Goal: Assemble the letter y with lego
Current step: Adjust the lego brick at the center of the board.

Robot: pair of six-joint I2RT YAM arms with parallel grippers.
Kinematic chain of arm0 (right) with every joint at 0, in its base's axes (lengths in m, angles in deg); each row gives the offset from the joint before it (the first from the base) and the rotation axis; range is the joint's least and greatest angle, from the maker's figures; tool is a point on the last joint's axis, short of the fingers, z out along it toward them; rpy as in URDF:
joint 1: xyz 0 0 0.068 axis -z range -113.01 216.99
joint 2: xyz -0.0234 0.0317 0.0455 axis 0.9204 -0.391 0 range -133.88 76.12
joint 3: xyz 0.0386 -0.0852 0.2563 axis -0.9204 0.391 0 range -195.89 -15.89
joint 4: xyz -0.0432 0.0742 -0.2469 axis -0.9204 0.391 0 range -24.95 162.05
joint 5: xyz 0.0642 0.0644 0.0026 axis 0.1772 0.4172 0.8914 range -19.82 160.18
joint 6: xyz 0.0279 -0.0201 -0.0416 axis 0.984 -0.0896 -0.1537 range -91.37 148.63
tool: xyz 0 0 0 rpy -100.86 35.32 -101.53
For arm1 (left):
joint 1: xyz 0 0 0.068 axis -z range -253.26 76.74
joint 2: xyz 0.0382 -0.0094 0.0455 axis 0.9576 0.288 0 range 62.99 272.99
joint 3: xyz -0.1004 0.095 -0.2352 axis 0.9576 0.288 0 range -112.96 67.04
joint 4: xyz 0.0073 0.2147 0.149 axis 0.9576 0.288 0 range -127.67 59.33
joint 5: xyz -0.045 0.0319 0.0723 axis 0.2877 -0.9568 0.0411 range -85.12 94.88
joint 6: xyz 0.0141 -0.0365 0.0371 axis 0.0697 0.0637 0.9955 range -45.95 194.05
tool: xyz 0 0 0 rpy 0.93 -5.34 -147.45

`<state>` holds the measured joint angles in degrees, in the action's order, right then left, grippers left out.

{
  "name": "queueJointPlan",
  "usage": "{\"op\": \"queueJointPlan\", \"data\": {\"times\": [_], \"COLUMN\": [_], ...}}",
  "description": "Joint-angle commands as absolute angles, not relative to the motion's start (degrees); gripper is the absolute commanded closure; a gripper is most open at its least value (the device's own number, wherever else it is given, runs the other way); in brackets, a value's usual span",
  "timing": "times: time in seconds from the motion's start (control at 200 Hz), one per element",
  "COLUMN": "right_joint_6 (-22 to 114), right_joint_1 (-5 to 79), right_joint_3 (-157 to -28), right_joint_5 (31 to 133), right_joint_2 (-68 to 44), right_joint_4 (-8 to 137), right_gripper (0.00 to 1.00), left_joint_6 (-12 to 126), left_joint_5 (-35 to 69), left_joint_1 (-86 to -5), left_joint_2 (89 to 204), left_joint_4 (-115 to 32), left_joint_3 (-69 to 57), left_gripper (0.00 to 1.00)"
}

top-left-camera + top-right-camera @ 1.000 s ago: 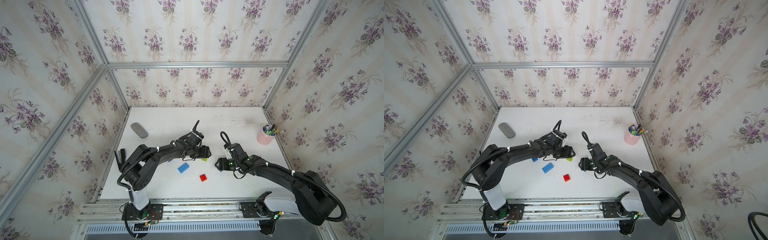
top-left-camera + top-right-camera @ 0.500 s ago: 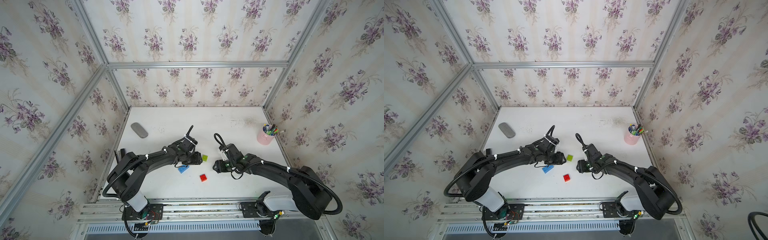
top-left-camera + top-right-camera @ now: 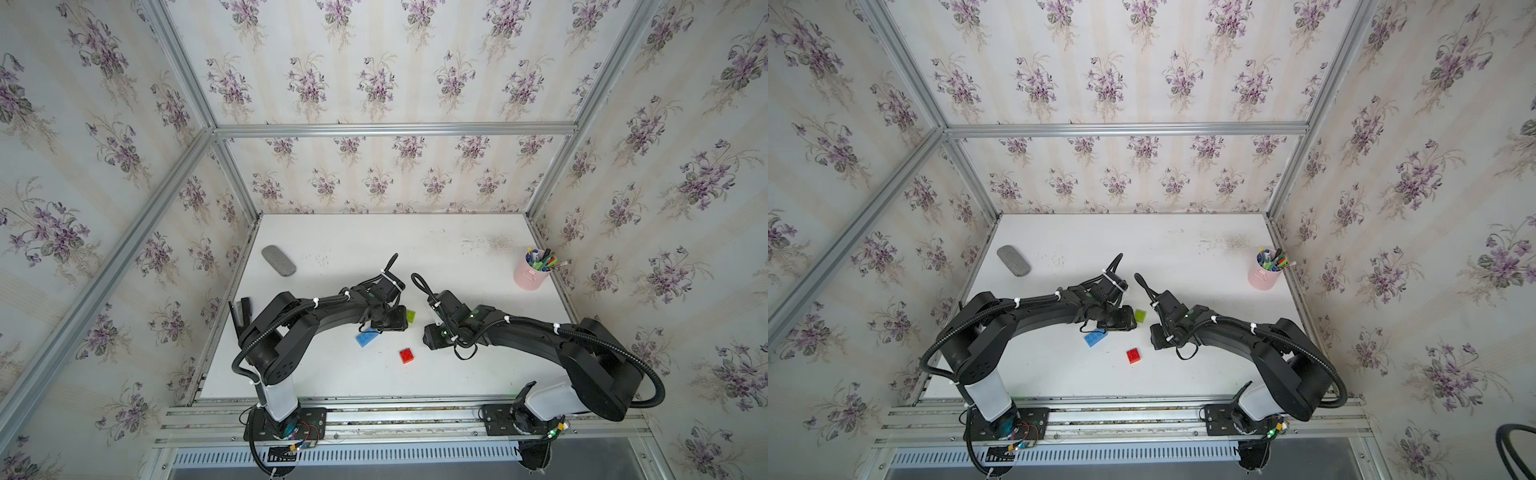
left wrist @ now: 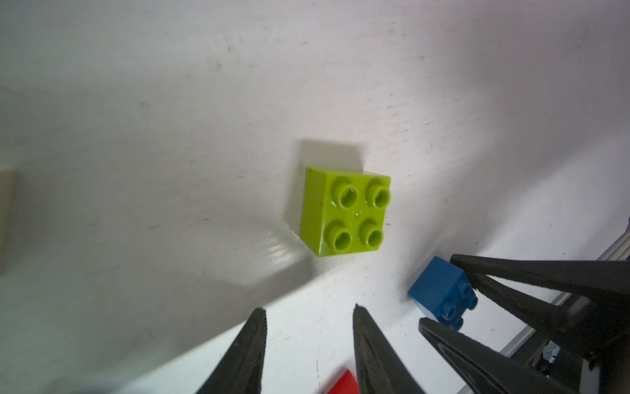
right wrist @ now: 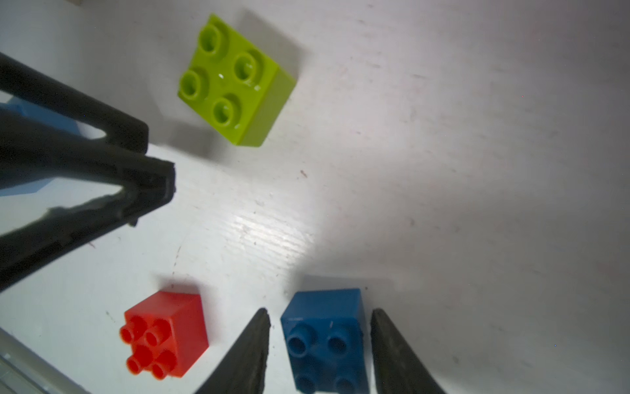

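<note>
Both arms are bent low over the middle of the white table (image 3: 374,249), heads nearly meeting, and the lego lies loose between them with none of the bricks I can see joined. The right pincer (image 5: 319,311) is set astride a dark blue brick (image 5: 325,337) that sits studs up on the table. A thin sliver of white shows on either side of it in the right wrist view, so the pincer looks a hair short of clamping, though I would not swear to it. The left pincer (image 4: 308,308) has its tips a narrow gap apart with nothing between them, pointing at the lime green brick (image 4: 351,211), which stands studs up just beyond the tips, between the two arms. The longer light blue brick (image 3: 368,337) lies just beside the left pincer, partly hidden under it in both top views. The red brick (image 3: 406,355) sits alone nearer the front rail. A pink cup (image 3: 530,276) of pens stands by the right wall, and a grey pad (image 3: 278,260) lies at the far left
</note>
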<state>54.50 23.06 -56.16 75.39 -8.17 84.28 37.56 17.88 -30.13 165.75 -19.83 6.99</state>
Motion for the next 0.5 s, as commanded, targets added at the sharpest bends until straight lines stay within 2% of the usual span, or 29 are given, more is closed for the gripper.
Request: {"op": "queueJointPlan", "data": {"times": [0.0,0.145,0.5], "right_joint_6": [54.91,54.95,54.95], "right_joint_1": [22.86,22.78,22.03], "right_joint_3": [-56.63,-56.56,-56.58], "right_joint_5": [73.08,72.90,71.62], "right_joint_2": [-8.50,-8.26,-7.64], "right_joint_4": [85.53,85.96,87.25], "right_gripper": [0.52,0.49,0.48], "left_joint_6": [37.57,37.43,38.52], "left_joint_5": [15.34,12.53,8.22], "left_joint_1": [-30.02,-30.03,-30.15], "left_joint_2": [166.70,168.11,171.42], "left_joint_4": [-18.03,-16.64,-15.79], "left_joint_3": [5.94,4.74,0.52], "left_gripper": [0.57,0.63,0.63]}}
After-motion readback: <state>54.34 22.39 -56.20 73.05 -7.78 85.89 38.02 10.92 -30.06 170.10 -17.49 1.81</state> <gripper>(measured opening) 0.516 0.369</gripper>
